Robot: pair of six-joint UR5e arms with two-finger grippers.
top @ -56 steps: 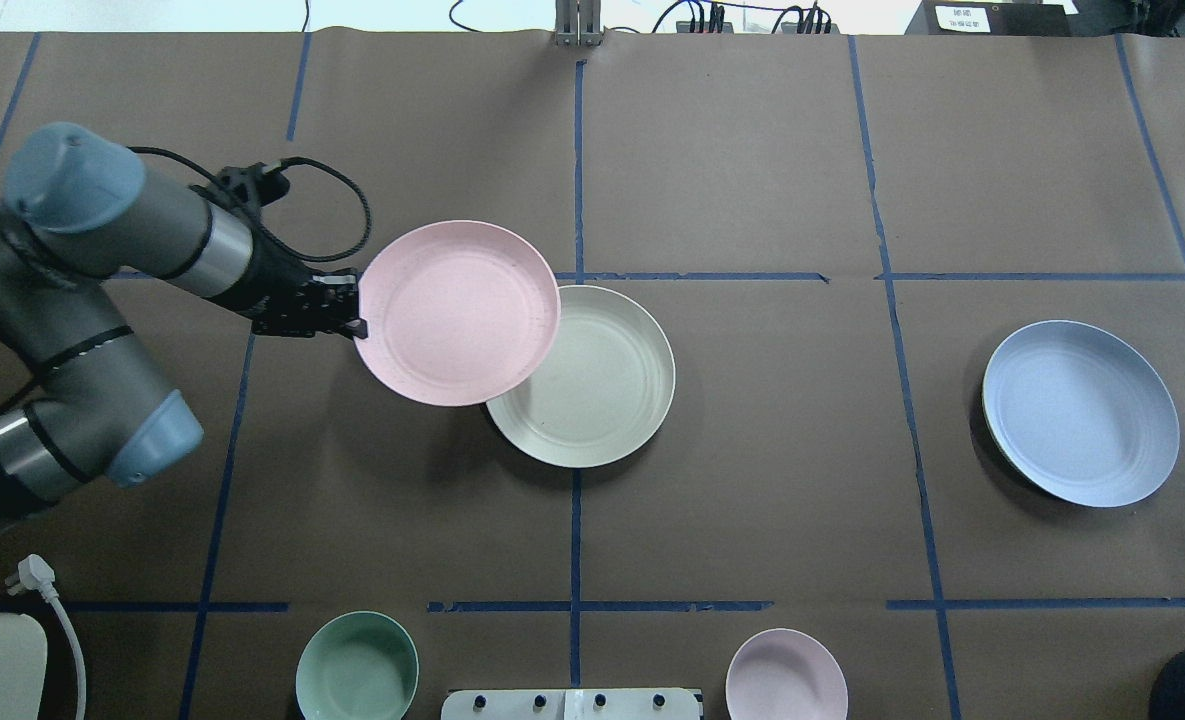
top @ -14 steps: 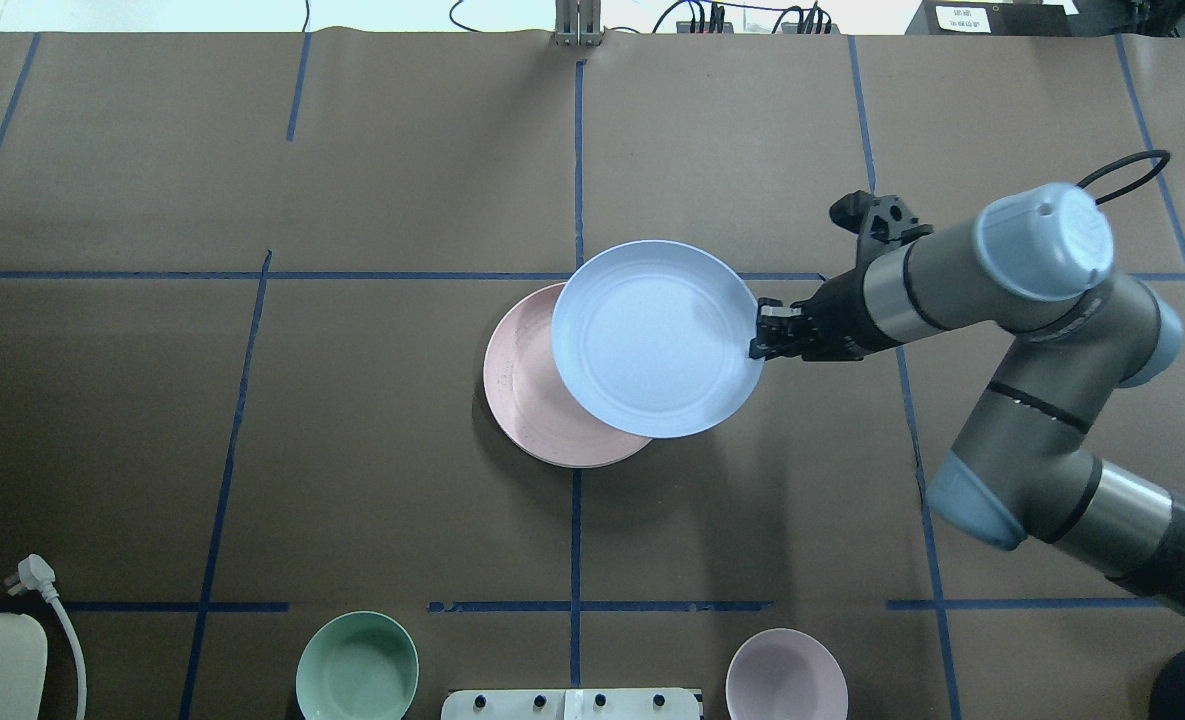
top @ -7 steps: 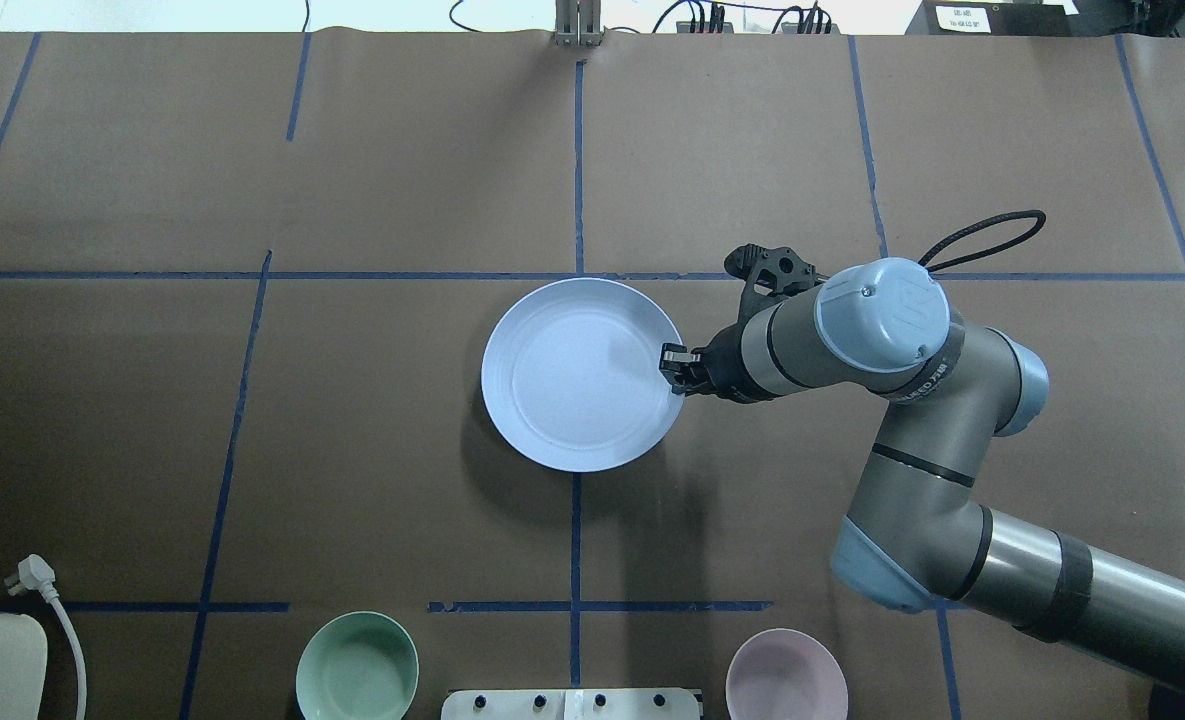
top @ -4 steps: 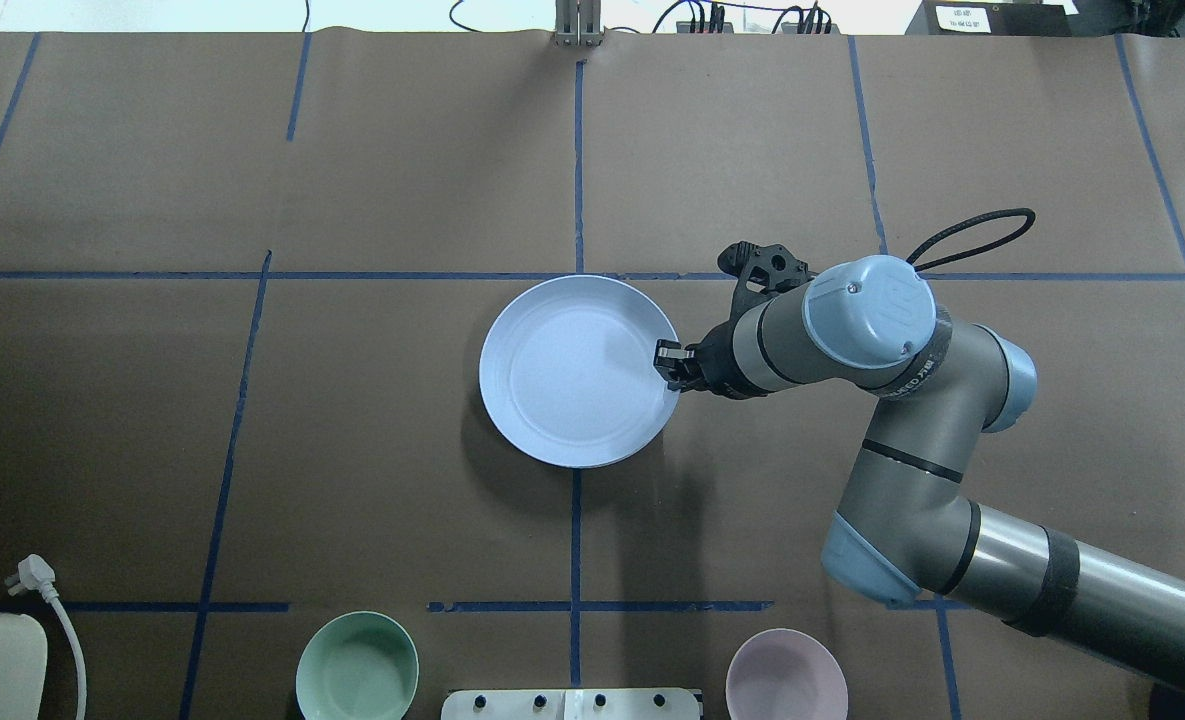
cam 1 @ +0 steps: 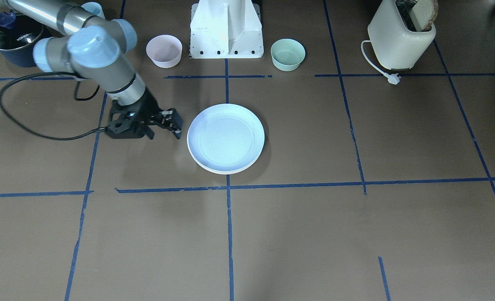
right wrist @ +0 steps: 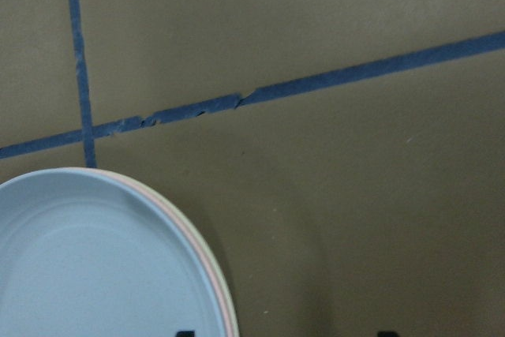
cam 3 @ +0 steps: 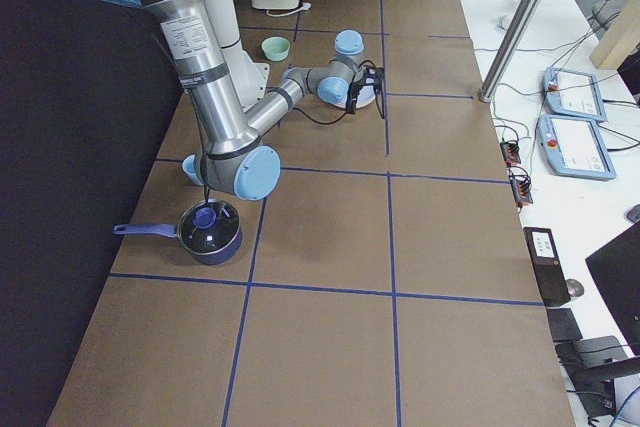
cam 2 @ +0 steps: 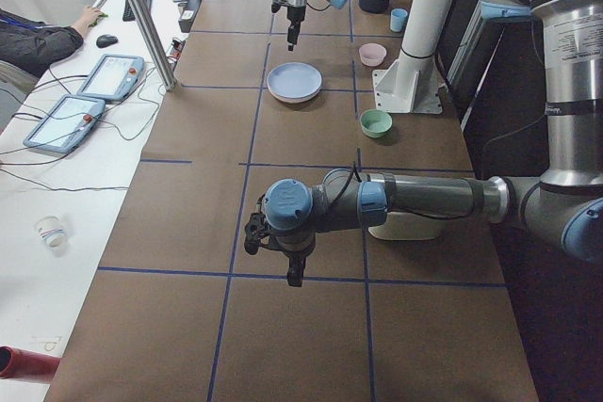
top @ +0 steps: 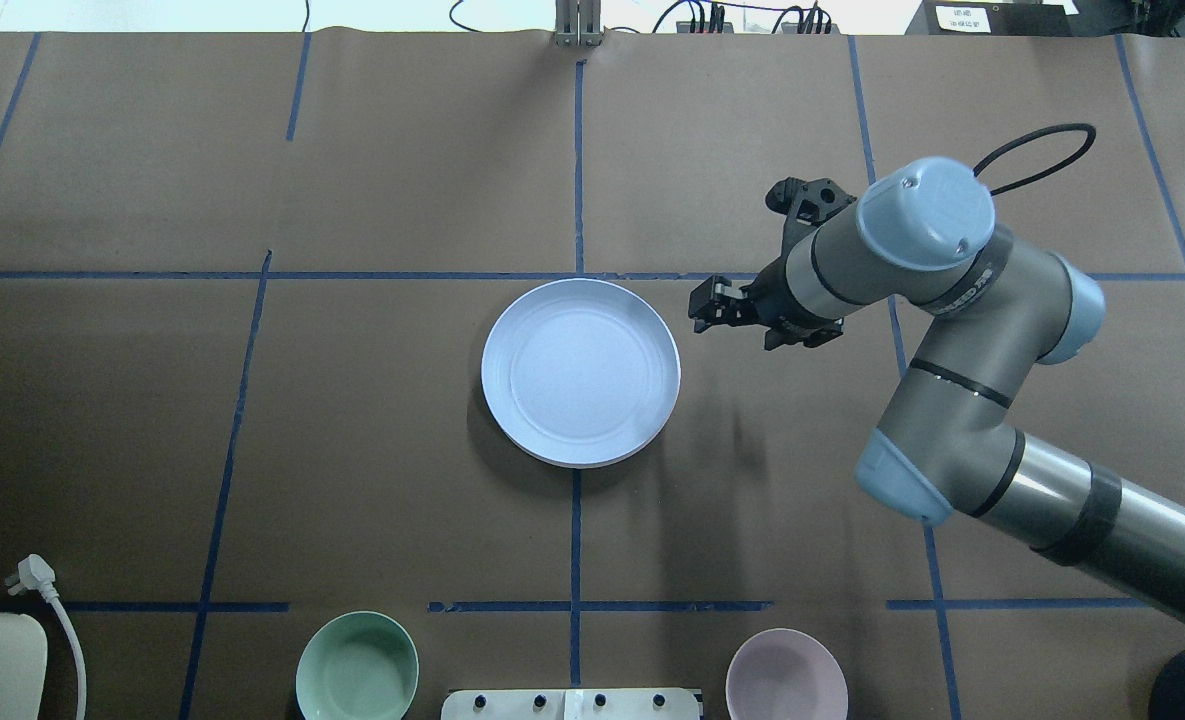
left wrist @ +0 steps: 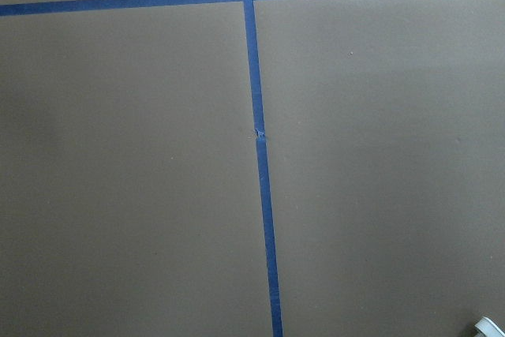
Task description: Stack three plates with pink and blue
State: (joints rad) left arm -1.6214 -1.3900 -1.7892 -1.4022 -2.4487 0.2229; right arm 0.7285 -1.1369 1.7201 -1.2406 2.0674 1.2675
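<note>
**Three plates in one stack; right gripper empty beside it**

One stack of three plates point(top: 580, 372) on the brown-papered table point(top: 352, 420), directly in front of the white base point(cam 1: 226, 29), centred on a blue tape line. Blue plate point(cam 1: 226, 136) on top. Below it, seen edge-on from the right wrist camera, pink plate point(right wrist: 207, 267) and cream-white plate point(right wrist: 231, 315), each showing only a thin rim.

Right gripper point(top: 700, 308) just beside the stack, on the pink-bowl side of the base, apart from the rim; jaws spread wide, nothing between them. Left gripper point(cam 2: 294, 278) well away from the base toward the table's end, over bare paper; jaw spread not to be judged from that side view.

Two small bowls flanking the base: one pink point(cam 1: 164, 51), one green point(cam 1: 288, 54). One light-blue cup point(cam 2: 399, 20), one dark pot point(cam 1: 5, 46) and one cream toaster point(cam 1: 399, 37) with one white plug point(cam 1: 393, 78), farther out to either side. Lettering on the pot apparently "KONKA".
</note>
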